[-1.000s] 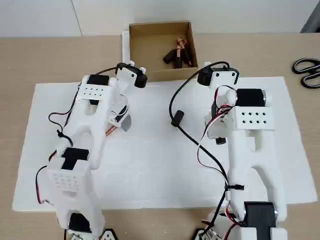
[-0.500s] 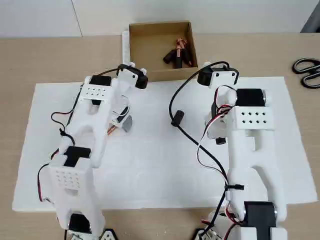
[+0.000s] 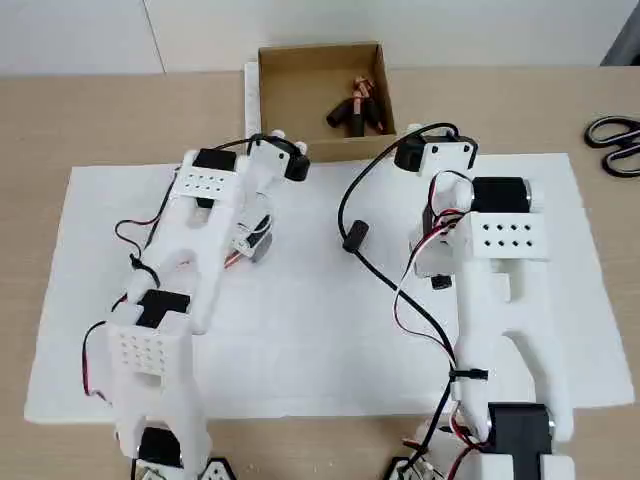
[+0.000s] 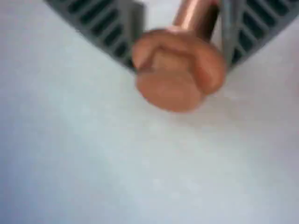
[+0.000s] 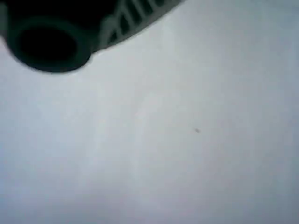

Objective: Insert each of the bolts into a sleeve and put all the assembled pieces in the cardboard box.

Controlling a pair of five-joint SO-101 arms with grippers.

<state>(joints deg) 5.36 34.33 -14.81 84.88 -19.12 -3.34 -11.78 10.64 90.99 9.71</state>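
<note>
A copper bolt (image 4: 175, 77) is clamped head-out between the grey fingers (image 4: 103, 28) of my left gripper (image 4: 180, 63), just above the white mat. In the high view this gripper (image 3: 257, 243) hangs under the left arm, left of the mat's middle. My right gripper (image 5: 60, 23) is shut on a black sleeve (image 5: 46, 44) whose open end faces the camera; from above it sits under the right arm (image 3: 437, 275). The cardboard box (image 3: 275, 100) stands at the far edge with assembled pieces (image 3: 355, 112) inside.
The white mat (image 3: 320, 340) covers the table between and before the arms. A black cable (image 3: 355, 235) loops over the mat between the arms. Scissors (image 3: 615, 140) lie on the bare table at the far right.
The left arm has swung to the right, toward the mat's middle, carrying the bolt. The right arm has kept still.
</note>
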